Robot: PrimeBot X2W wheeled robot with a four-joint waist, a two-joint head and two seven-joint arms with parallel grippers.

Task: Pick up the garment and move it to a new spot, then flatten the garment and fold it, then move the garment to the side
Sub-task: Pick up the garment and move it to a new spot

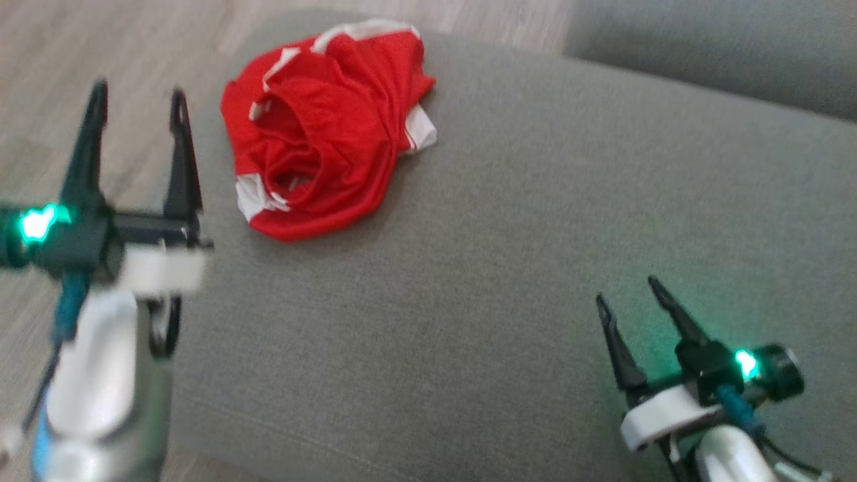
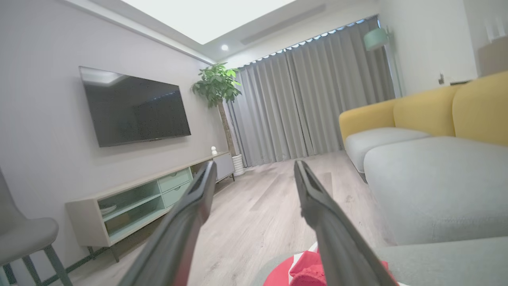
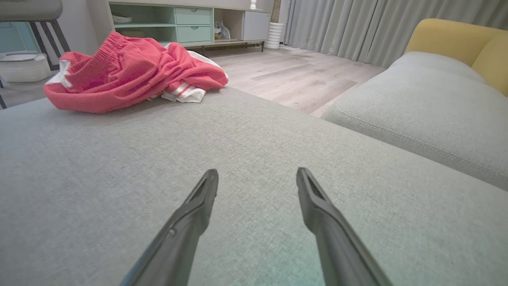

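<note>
The garment [image 1: 328,127] is red with white trim, lying crumpled at the far left corner of a grey cushion [image 1: 502,268]. It also shows as a heap in the right wrist view, garment [image 3: 131,71], and a red edge pokes up at the bottom of the left wrist view, garment [image 2: 301,270]. My left gripper [image 1: 138,100] is raised at the cushion's left edge, left of the garment, open and holding nothing. My right gripper [image 1: 626,288] hovers low over the cushion's near right part, well away from the garment, open and empty.
Wood floor [image 1: 100,53] lies left of and beyond the cushion. A second grey cushion [image 1: 723,47] sits at the back right, with a yellow sofa back [image 3: 448,39] behind it. A TV cabinet [image 2: 151,198] and a chair [image 2: 24,238] stand along the wall.
</note>
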